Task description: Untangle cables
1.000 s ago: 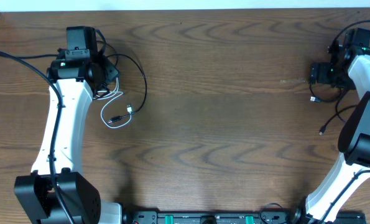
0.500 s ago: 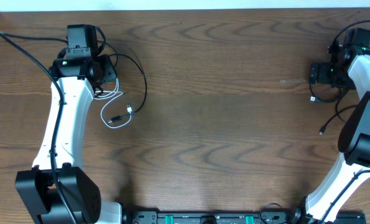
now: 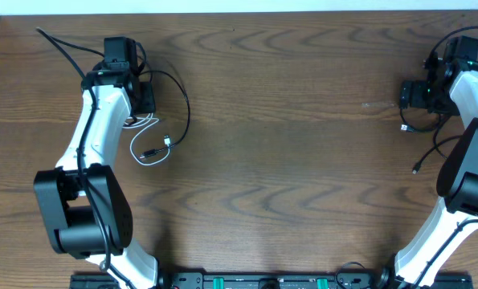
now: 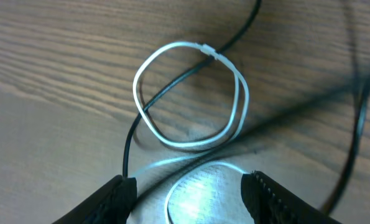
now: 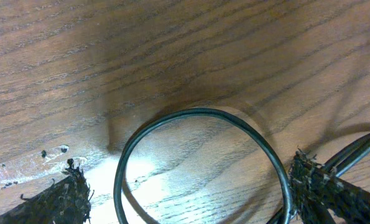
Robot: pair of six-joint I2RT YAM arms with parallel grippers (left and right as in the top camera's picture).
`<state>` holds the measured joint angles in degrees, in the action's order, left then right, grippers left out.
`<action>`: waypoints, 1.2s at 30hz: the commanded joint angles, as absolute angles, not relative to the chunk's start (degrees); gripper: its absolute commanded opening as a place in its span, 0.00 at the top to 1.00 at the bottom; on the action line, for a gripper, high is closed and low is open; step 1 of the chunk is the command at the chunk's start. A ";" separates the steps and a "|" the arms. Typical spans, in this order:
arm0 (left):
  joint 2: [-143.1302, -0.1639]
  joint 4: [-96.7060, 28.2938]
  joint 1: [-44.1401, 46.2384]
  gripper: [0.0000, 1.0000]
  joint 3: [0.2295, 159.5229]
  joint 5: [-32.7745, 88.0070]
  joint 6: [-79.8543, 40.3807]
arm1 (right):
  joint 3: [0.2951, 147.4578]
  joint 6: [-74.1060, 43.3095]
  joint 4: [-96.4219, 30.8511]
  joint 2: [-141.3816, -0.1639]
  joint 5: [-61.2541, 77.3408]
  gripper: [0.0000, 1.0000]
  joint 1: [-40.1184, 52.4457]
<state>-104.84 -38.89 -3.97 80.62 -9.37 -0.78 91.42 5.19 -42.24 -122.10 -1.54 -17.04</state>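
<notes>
**One cord lies apart; two are interlaced**

On the left, the left claw [image 4: 186, 186] stands with its fingers apart and nothing pinched. A bend of the white cable [image 4: 172, 45] lies on the wood between them; just ahead of the claw the same cable forms a small loop. A thin black cable [image 4: 172, 89] runs straight through that loop and on toward one of the claw's fingers, so I judge this pair not yet undone. From above, the white cable's plug end lies to the right of the claw and nearer to me.

On the right, the right claw [image 5: 188, 180] gapes wide and holds nothing. A loop of a second black cable [image 5: 197, 111] rests on the table between its fingers, with more dark strands beside one finger; its plug tip [image 3: 416, 169] lies off to one side of the claw. This cord sits well apart from the left claw's pair, so that much of the sorting looks done. What seems left is drawing the black cable out of the white loop and laying each cord on its own.

The table [image 3: 303, 177] is dark brown wood grain, stretching between the two claws; pale scuffs [image 5: 41, 155] mark it beside one finger of the right claw. A pale strip [image 3: 239, 6] runs along the far edge and a black rail with green tabs [image 3: 263, 282] along the near one; nothing more of the room shows.
</notes>
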 commanded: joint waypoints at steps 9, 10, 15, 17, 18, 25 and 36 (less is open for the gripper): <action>-104.51 -33.58 -4.97 0.93 80.18 -6.44 0.38 | 92.14 4.75 -42.24 -120.64 -2.20 0.01 -17.17; -103.90 -32.93 -4.97 0.93 80.25 -4.73 0.36 | 92.14 4.75 -42.22 -120.64 -2.20 0.01 -17.15; -97.06 -27.86 -4.97 0.93 80.38 1.56 -7.75 | 92.14 4.75 -42.22 -120.64 -2.22 0.01 -17.17; -94.08 -25.54 -4.97 0.93 80.38 1.56 -11.07 | 92.14 4.75 -42.22 -120.64 -2.20 0.01 -17.17; -92.36 -24.40 -4.97 0.93 80.38 1.56 -12.03 | 92.14 4.75 -42.22 -120.64 -2.20 0.01 -17.17; -82.28 -22.11 -4.97 0.93 80.38 3.68 -14.94 | 92.14 4.75 -42.22 -120.64 -2.20 0.01 -17.17; -74.13 -21.91 -4.97 0.93 80.38 11.75 -30.39 | 92.14 4.75 -40.51 -120.64 -2.20 0.01 -17.17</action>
